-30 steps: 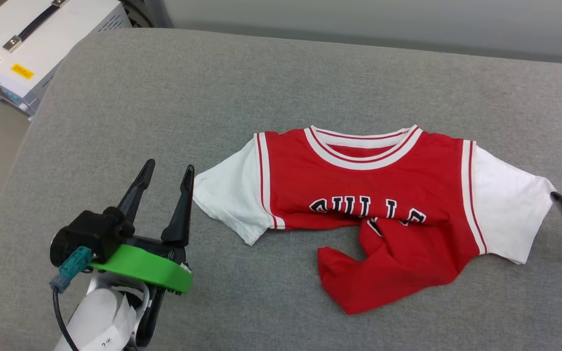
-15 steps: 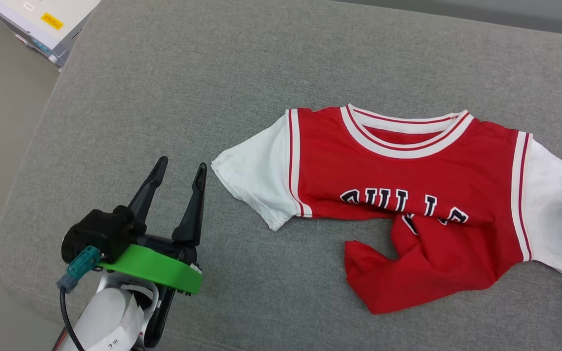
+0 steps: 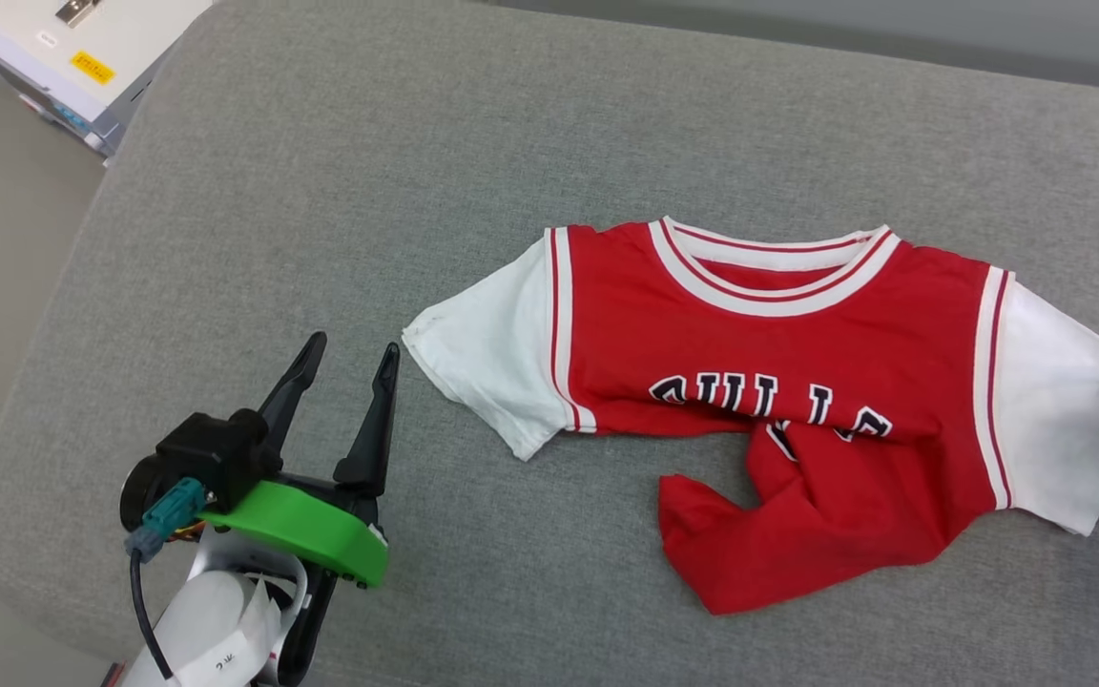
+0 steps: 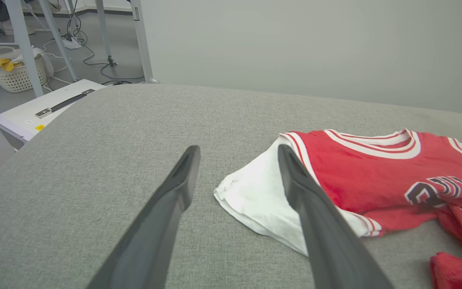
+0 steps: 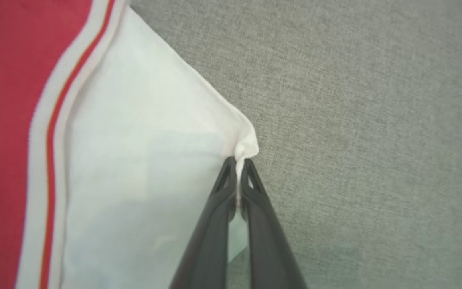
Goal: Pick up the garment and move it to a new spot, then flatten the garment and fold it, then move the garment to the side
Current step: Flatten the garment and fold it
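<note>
Garment [image 3: 778,382], one, lies rumpled on the grey cushion [image 3: 321,191]. My left pincer [image 3: 354,343] stands apart beside it; my right pincer [image 5: 239,160], apart a second ago, now clamps its sleeve tip [image 5: 247,147].

Head view looks down, wrist views close, all share garment [image 3: 778,382]

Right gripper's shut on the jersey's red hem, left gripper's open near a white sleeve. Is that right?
No. The right gripper is shut on the tip of the jersey's white sleeve, not its red hem; the right wrist view shows it. The left gripper is indeed open near the other sleeve.
</note>
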Available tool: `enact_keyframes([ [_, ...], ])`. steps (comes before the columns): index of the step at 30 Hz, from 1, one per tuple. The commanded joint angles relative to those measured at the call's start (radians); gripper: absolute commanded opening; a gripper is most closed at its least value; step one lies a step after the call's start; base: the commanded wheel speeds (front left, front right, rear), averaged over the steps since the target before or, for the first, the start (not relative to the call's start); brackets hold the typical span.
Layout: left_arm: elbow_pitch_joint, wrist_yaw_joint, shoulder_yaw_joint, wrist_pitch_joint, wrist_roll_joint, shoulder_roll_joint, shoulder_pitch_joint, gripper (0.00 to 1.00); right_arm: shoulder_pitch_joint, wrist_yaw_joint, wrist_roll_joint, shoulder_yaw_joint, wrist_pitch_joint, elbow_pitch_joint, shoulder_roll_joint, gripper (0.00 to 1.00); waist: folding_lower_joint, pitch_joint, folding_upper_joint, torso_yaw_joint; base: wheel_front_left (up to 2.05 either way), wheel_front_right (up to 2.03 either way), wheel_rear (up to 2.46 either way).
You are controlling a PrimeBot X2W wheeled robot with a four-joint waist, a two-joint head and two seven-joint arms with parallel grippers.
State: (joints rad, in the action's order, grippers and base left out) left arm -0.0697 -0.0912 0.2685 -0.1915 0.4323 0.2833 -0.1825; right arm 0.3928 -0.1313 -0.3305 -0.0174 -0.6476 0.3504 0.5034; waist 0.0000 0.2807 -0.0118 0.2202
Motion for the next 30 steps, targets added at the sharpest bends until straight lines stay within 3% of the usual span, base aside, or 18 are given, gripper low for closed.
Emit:
enact_keyframes([
  [1,-0.004,0.008,-0.003,0.008,0.013,0.007,0.008,1.0,-0.025,0.001,0.008,-0.006,0.015,-0.011,0.001,0.0,0.0,-0.029,0.0118,-0.032,0.0,0.0,0.0],
  [7,-0.023,0.032,-0.015,0.084,0.016,0.042,0.002,1.0,-0.063,0.001,0.012,-0.012,0.059,-0.143,0.009,0.0,0.0,-0.053,0.0118,-0.091,0.0,0.0,0.0],
  [16,-0.136,0.032,0.001,0.306,0.04,0.095,-0.109,1.0,-0.104,0.001,0.01,-0.005,0.043,-0.334,-0.024,0.0,0.0,0.004,0.0118,-0.161,0.0,0.0,0.0],
  [24,-0.25,0.019,0.029,0.473,0.056,0.121,-0.227,1.0,-0.098,0.001,0.02,-0.017,0.037,-0.377,-0.046,0.0,0.0,0.045,0.0118,-0.189,0.0,0.0,0.0],
  [30,-0.332,0.029,0.05,0.538,0.036,0.138,-0.283,1.0,-0.084,0.001,0.022,-0.031,0.029,-0.386,-0.051,0.0,0.0,0.064,0.0118,-0.198,0.0,0.0,0.0],
])
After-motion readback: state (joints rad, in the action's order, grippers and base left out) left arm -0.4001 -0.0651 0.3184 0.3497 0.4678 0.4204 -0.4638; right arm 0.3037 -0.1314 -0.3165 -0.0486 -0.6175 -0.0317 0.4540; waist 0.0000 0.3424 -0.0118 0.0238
